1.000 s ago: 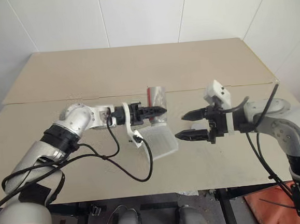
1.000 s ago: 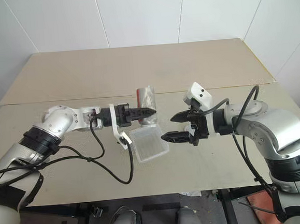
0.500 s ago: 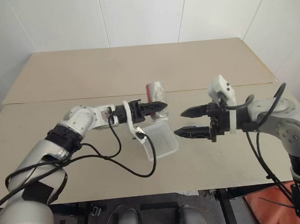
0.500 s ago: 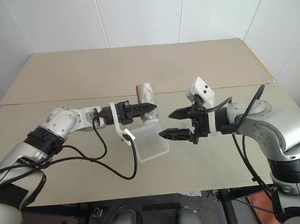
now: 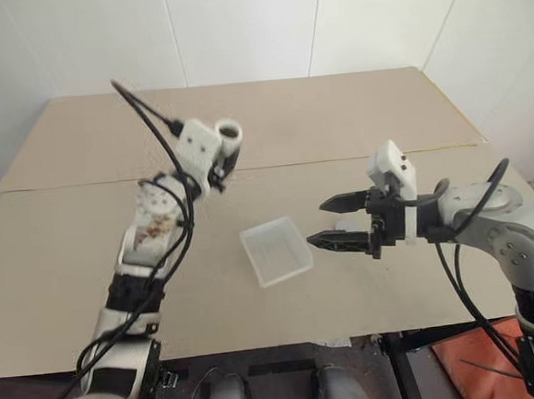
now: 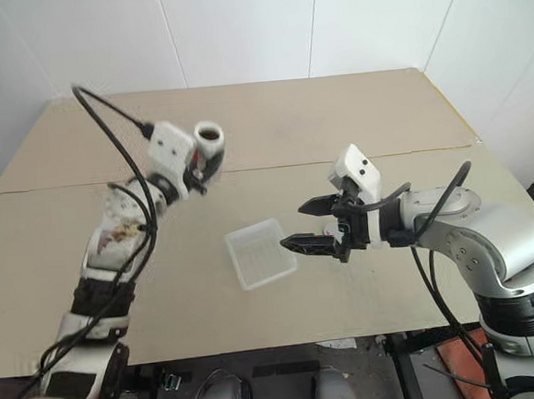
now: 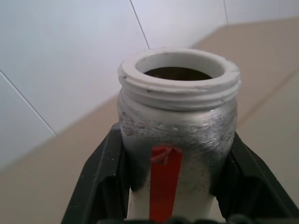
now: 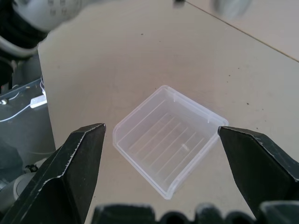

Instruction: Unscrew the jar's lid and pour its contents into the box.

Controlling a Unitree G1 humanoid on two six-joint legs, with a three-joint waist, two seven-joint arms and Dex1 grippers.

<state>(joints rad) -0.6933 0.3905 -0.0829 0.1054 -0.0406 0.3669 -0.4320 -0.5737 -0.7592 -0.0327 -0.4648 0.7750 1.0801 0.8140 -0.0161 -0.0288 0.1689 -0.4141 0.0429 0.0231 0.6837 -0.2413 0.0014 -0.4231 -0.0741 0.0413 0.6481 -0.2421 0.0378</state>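
The jar [image 7: 177, 126] stands upright with its mouth open and no lid on it, a red stripe down its silvery side. My left gripper [image 7: 173, 179] is shut on its body, holding it high above the table's left part [image 5: 228, 133]. Its inside is dark, so the contents are hidden. The box [image 5: 267, 225], a clear ribbed tray, lies flat on the table in the middle. My right gripper [image 5: 316, 222] hovers just right of the box, open, with nothing between its fingers [image 8: 79, 154]. A pale patch [image 5: 348, 223] lies under it; I cannot tell whether it is the lid.
The beige table [image 5: 354, 128] has a seam running across it behind the box. White walls close it off at the back. A black cable [image 5: 144, 112] loops above my raised left arm.
My left arm has swung up and to the left, lifting the jar from being held tipped by the box to upright high above the table. The right gripper has stayed in place, open.
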